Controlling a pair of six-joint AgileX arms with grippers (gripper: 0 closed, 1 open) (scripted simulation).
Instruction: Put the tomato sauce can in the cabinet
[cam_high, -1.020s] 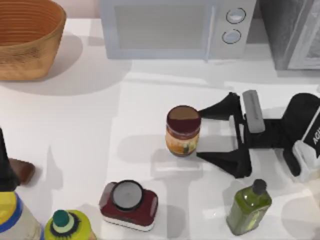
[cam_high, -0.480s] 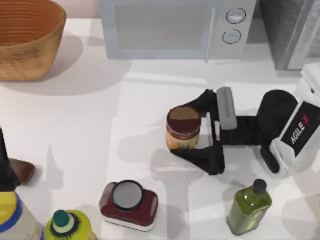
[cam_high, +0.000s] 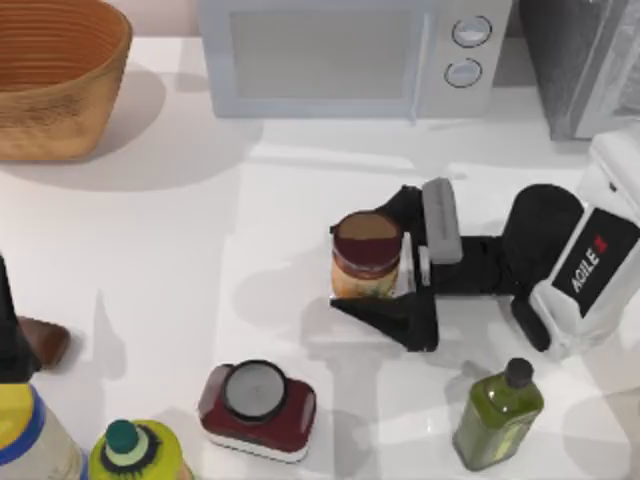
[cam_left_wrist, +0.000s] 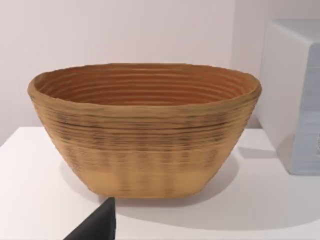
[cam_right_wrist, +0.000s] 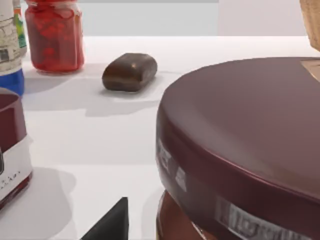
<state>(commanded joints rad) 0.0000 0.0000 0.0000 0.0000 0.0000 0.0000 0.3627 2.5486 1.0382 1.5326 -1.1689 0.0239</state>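
Reaching in from the table's right side, the right gripper has its two black fingers spread wide, one finger behind the tomato sauce can and the other in front of it, so the can stands between them. The jaws look released rather than clamped; whether either finger actually touches the label I cannot tell. The can stands upright on the white table, near the middle, in front of the microwave. In the right wrist view its dark maroon lid sits very close to the camera. The cabinet is at the far right corner, well apart from the can. The left arm is parked, its wrist camera facing the woven basket.
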